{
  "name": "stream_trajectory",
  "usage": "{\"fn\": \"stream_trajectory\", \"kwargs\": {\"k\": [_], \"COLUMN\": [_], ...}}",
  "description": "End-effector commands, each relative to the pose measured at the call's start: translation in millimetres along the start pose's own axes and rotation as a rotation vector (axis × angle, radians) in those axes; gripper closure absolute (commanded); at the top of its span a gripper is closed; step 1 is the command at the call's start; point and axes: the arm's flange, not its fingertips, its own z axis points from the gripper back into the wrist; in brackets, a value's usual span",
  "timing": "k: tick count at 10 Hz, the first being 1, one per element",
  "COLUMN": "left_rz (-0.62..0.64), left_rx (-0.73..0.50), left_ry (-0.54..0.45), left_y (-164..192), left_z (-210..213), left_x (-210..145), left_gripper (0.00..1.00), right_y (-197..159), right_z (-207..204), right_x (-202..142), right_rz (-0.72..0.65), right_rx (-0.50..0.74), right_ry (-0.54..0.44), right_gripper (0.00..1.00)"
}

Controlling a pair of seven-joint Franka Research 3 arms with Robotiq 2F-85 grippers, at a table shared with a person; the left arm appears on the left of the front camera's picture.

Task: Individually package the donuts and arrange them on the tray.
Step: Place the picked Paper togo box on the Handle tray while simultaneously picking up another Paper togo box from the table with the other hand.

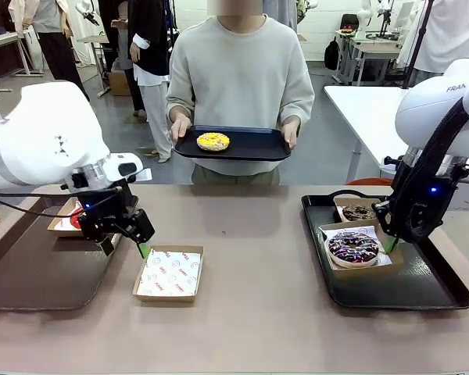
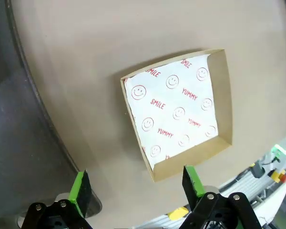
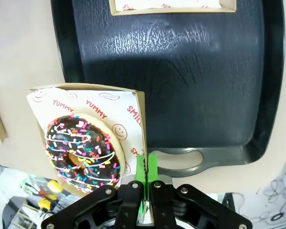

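Cardboard box (image 3: 141,119), brown and paper-lined, carrying a drizzled dark ring donut (image 3: 93,138), pinched by one thin wall in the closed right gripper (image 3: 145,162), may tip; left gripper (image 2: 136,181) gapes empty.

Big tan table (image 1: 250,328) fills lower half of front view. Open cardboard box (image 1: 169,273) sits flat on it, lower left of middle, with white smiley paper inside. Black tray (image 1: 422,293) lies on table at lower right and holds back box; right gripper holds front box (image 1: 338,231) in the air. Dark flat tray (image 1: 31,273) lies at left edge, near open box, not touching.
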Motion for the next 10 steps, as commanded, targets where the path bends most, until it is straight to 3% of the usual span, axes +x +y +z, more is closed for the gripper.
{"fn": "stream_trajectory", "kwargs": {"k": [1, 6, 7, 10], "left_rz": [0.029, 0.104, 0.064, 0.064], "left_rx": [0.093, 0.085, 0.085, 0.085], "left_ry": [-0.022, -0.102, -0.052, -0.052], "left_y": [-12.4, -30.4, -26.0, -26.0], "left_z": [-19.7, -26.3, -30.2, -30.2], "left_x": [-0.2, -6.3, -0.4, -0.4], "left_gripper": [0.00, 0.00, 0.00, 0.00], "right_y": [1.3, 1.3, 1.3, 1.3], "right_z": [2.4, 2.4, 2.4, 2.4], "right_x": [-1.9, -1.9, -1.9, -1.9], "right_rz": [0.005, 0.005, 0.005, 0.005], "right_rx": [0.001, 0.001, 0.001, 0.001], "right_ry": [0.001, 0.001, 0.001, 0.001], "right_gripper": [0.99, 0.99, 0.99, 0.99]}}
